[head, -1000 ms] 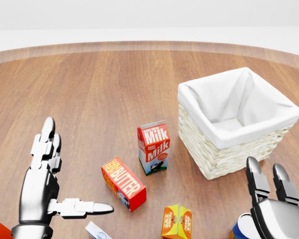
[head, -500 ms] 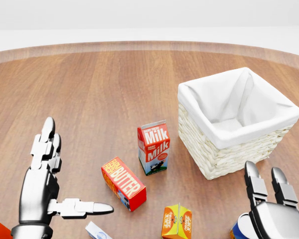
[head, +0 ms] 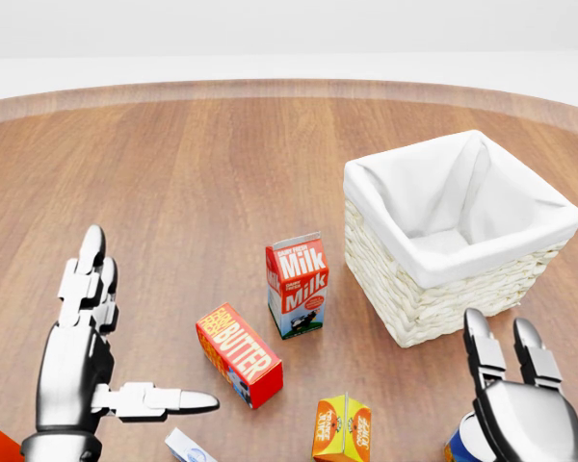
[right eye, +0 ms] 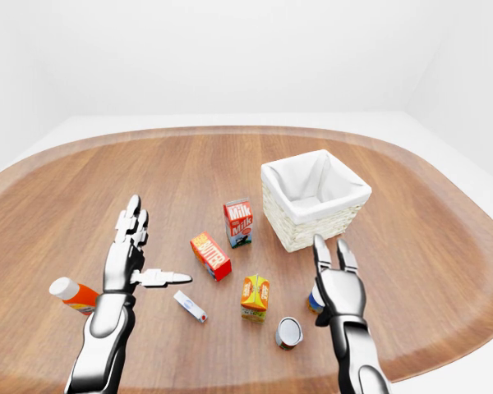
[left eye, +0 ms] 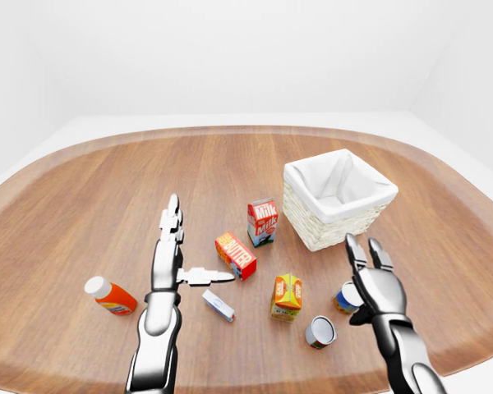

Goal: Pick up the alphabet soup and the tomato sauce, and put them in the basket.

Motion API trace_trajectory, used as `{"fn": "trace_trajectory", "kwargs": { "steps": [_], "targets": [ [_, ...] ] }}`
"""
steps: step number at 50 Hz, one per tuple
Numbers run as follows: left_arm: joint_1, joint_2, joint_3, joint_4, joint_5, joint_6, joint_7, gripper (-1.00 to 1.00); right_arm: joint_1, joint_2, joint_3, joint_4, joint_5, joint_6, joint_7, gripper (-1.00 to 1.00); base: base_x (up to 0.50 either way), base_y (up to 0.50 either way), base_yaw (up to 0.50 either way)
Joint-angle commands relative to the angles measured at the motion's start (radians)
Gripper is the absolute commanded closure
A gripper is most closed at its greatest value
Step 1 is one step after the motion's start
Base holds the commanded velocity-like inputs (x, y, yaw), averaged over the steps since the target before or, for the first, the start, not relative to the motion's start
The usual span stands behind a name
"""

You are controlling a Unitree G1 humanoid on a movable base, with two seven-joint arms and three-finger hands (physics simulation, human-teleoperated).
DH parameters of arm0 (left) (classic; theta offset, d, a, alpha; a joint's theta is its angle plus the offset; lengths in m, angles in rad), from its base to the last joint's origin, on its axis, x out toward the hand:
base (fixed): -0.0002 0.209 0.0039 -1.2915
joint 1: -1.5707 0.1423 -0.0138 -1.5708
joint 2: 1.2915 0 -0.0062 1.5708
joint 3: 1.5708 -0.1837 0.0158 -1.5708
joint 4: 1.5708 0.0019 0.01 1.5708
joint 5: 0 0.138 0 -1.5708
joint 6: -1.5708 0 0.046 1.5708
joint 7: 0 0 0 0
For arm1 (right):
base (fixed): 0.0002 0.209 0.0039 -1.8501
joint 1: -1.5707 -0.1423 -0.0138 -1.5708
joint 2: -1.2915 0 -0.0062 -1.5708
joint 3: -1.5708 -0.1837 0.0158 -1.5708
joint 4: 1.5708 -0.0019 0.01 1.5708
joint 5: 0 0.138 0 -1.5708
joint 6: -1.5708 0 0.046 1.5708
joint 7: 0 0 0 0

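Alphabet soup half hidden behind spread right hand, left hand spread, basket beyond

Bright, even, sharp; faint shadows.

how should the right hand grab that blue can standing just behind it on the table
Wrap the fingers round the curved side wall of the blue can, coming in level from the bottom of the view, where the open right hand already stands. The can stands upright with bare table on its right, so a sideways grasp fits.
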State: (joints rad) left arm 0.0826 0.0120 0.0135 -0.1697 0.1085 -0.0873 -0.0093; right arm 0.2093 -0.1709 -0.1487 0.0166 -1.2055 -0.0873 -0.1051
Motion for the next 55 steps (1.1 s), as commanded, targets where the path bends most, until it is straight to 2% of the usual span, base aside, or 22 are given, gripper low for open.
{"fn": "trace_trajectory", "kwargs": {
  "steps": [1, 55],
  "targets": [
    [0.001, 0.0, -0.001, 0.0, 0.001, 0.0, -0.001, -1.0, -0.026, -0.02, 0.019, 0.065, -0.001, 0.0, -0.033, -1.0, 0.0, 0.0, 0.0],
    [-0.003, 0.001, 0.001, 0.005, -0.001, 0.0, 0.0, -1.0, -0.085, -0.061, 0.061, 0.247, 0.004, 0.0, -0.108, -1.0, 0.0, 0.0, 0.0]
  ]
}}
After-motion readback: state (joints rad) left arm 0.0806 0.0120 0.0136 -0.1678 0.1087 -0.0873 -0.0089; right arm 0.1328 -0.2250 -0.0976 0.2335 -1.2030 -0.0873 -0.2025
